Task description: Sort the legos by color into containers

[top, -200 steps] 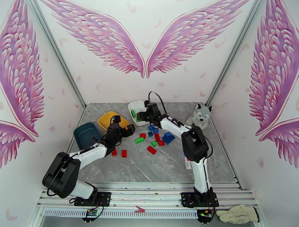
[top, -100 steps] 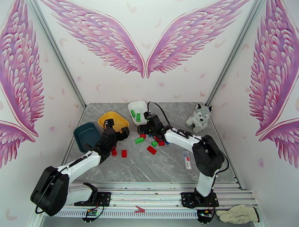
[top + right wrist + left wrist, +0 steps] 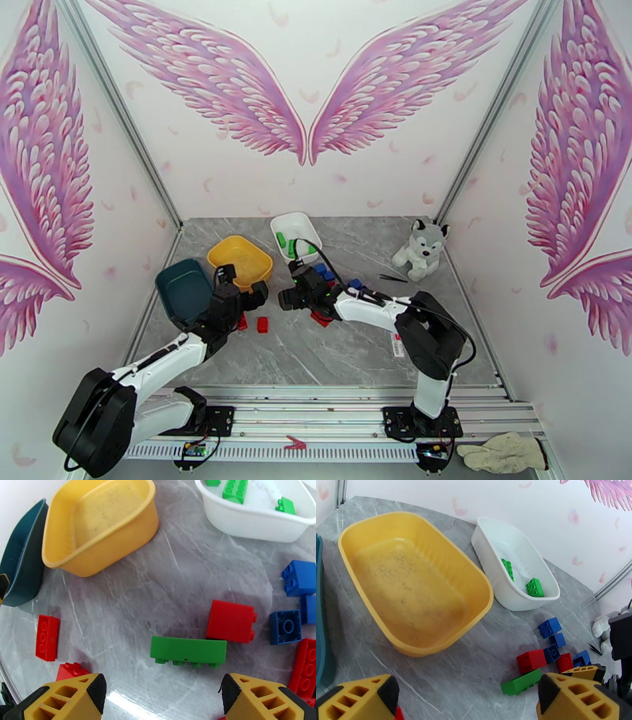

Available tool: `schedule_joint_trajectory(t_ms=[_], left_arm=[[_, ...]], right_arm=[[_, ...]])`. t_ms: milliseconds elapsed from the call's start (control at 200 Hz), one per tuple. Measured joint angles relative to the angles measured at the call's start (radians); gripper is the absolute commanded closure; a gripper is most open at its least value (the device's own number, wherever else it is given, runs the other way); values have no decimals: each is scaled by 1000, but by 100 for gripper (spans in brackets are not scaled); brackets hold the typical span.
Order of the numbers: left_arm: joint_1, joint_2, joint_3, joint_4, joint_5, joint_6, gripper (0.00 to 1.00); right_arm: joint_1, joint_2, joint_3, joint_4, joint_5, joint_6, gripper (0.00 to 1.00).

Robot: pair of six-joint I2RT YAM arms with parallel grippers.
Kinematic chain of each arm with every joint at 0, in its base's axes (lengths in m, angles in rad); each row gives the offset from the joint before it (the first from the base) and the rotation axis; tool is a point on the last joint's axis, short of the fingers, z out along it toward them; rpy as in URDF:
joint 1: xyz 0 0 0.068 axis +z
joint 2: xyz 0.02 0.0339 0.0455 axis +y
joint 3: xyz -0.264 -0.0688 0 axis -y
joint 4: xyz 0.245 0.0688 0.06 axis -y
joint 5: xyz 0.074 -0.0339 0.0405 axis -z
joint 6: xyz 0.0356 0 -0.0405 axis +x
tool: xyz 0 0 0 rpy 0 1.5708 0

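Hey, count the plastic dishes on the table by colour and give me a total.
yellow rounded plastic dish: 1
white rounded plastic dish: 1
dark teal rounded plastic dish: 1
Total: 3

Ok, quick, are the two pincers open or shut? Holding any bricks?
Left pincer: open, holding nothing.
Right pincer: open, holding nothing; a long green studded plastic brick lies just ahead of it.
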Motion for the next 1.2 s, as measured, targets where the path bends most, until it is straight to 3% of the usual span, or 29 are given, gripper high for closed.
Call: schedule_joint_trajectory(t_ms=[560,810,990,1200], left_arm=[[-3,-32,-24,-3,-19,-9,1],[-3,-31,-24,-3,-21,-9,1],[-4,6,-24,-1,-10,-9,1],[-13,74,-15,14,34,-9,1]], right_arm=[[7,164,87,-48,97,29,17],[6,195,137,-60,134,28,25],[6,200,148,-59,147,24,37],[5,191,129,-43,143,24,41]])
